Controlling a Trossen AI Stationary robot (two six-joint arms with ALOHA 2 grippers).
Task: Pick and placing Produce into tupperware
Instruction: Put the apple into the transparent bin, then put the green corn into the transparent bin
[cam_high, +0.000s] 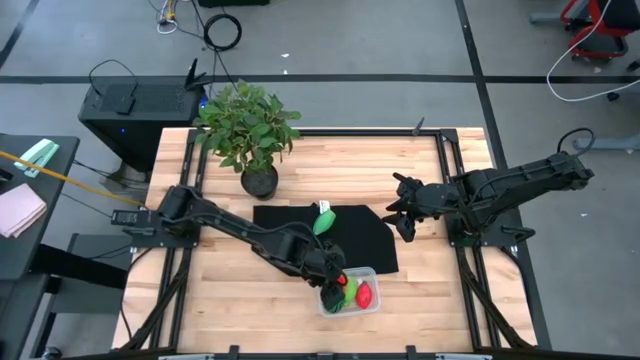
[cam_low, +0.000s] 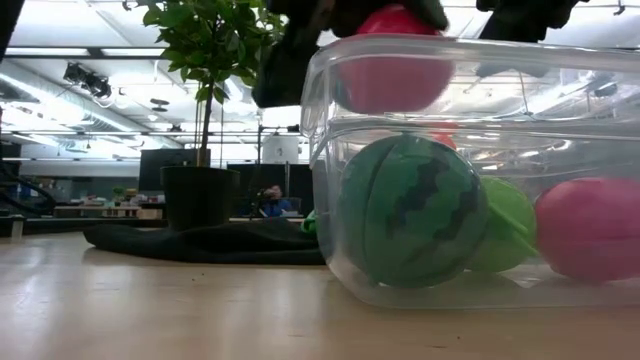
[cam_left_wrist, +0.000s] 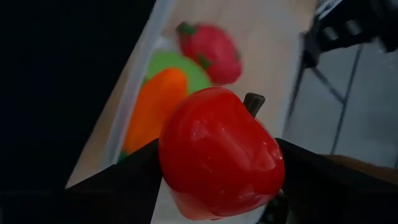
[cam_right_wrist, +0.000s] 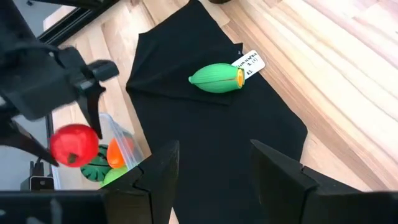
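My left gripper (cam_high: 337, 279) is shut on a red toy apple (cam_left_wrist: 217, 152) that hangs just over the open top of the clear tupperware (cam_high: 375, 272) near the table's front edge. The apple (cam_low: 395, 60) shows above the tub's rim in the low view. In the tub lie a striped green watermelon (cam_low: 415, 210), a light green piece (cam_low: 510, 225), a red strawberry (cam_high: 363, 294) and an orange piece (cam_left_wrist: 152, 112). A green produce piece (cam_right_wrist: 216, 78) with a white tag lies on the black mat (cam_high: 370, 240). My right gripper (cam_right_wrist: 211, 168) hangs open over the mat's right end, nothing between its fingers. My left gripper pinches the apple's round body (cam_left_wrist: 180, 155) between its two fingers (cam_left_wrist: 124, 180), one on each side. The fingers slant down from the table's left. The apple is lifted clear over the tub, its brown stem (cam_left_wrist: 253, 102) pointing away from the wrist.
A leafy potted plant (cam_high: 248, 130) stands at the table's far left, beside the mat's far corner. The tub's far wall (cam_right_wrist: 121, 134) stands just off the mat's near edge. Bare wood lies left of the tub and along the front edge.
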